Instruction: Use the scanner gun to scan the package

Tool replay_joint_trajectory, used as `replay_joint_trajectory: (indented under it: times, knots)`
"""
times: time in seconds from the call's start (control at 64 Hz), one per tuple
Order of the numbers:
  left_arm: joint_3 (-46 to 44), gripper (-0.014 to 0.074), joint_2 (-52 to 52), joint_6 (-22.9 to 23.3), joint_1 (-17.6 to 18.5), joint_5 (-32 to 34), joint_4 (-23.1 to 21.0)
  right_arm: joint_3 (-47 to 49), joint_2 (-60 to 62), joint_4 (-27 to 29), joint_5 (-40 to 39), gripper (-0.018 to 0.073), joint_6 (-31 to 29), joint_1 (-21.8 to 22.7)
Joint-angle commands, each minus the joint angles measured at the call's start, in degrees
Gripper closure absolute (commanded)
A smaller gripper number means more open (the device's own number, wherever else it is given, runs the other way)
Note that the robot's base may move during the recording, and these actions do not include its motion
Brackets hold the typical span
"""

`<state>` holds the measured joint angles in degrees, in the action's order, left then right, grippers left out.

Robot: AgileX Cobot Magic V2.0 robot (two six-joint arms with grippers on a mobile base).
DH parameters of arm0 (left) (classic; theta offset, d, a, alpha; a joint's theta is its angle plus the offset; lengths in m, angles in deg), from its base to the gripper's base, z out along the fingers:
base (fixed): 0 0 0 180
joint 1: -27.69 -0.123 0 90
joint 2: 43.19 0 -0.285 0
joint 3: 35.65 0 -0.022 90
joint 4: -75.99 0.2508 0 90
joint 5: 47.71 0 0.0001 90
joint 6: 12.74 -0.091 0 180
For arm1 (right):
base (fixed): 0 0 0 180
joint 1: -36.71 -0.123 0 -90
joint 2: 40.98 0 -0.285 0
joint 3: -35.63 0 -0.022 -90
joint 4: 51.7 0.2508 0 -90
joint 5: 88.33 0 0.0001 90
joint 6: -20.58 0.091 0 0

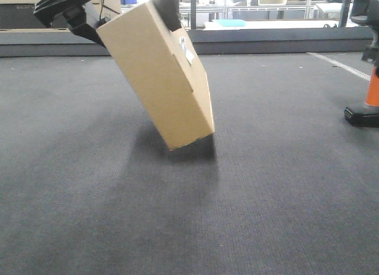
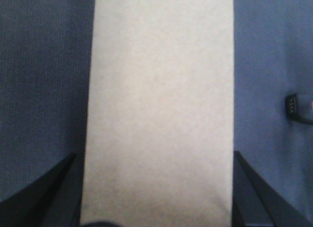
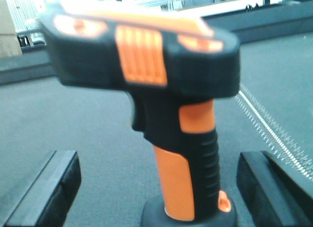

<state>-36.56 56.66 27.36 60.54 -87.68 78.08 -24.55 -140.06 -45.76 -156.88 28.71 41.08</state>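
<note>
Grey carpet point(image 1: 284, 198) fills the whole floor of the scene, and the tan box point(image 1: 157, 73) is up on it at a steep lean, its top tipped to the left and its lower corner down at the carpet over a dark shadow. Whether that corner actually touches, the front view does not settle. The scanner point(image 3: 166, 90) stands upright on its flat black foot well off to the box's right, at the edge of the front view, orange handle rising to the black head. The left pincer point(image 2: 156, 197) is clamped on the box: from its wrist camera the cardboard fills the middle and the black fingers point(image 2: 49, 192) press in at both long sides. The right pincer point(image 3: 161, 188) is spread wide around the scanner's handle, one finger either side, each clear of the orange grip with carpet showing between. A small white label point(image 1: 187, 51) sits high on the box's narrow right-hand face.
</note>
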Motion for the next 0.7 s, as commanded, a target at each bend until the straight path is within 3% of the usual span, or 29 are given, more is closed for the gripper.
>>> replay_joint_trajectory:
  times: [0.0,0.156,0.266,0.484,0.688]
  knots:
    - [-0.4,0.0707,-2.21,-2.98,-1.16,-1.88,0.01,-1.59,3.58,-0.37,-1.41,0.0,0.01,0.01]
    - [-0.4,0.0707,-5.41,-6.42,-5.28,-7.82,1.34,-3.29,9.69,-1.62,0.95,0.0023,0.01,0.01]
    - [-0.4,0.0707,-7.61,-12.33,-9.03,-10.74,2.7,-3.29,14.24,-3.1,8.64,0.0157,0.01,0.01]
    - [-0.28,0.0707,-9.45,-24.51,-18.15,-16.28,3.27,-3.29,23.61,-7.34,22.16,0.0727,0.01,0.01]
    - [1.82,0.0707,-11.62,-31.71,-26.73,-16.55,3.27,-3.29,33.05,-7.34,27.74,0.072,-0.09,0.01]
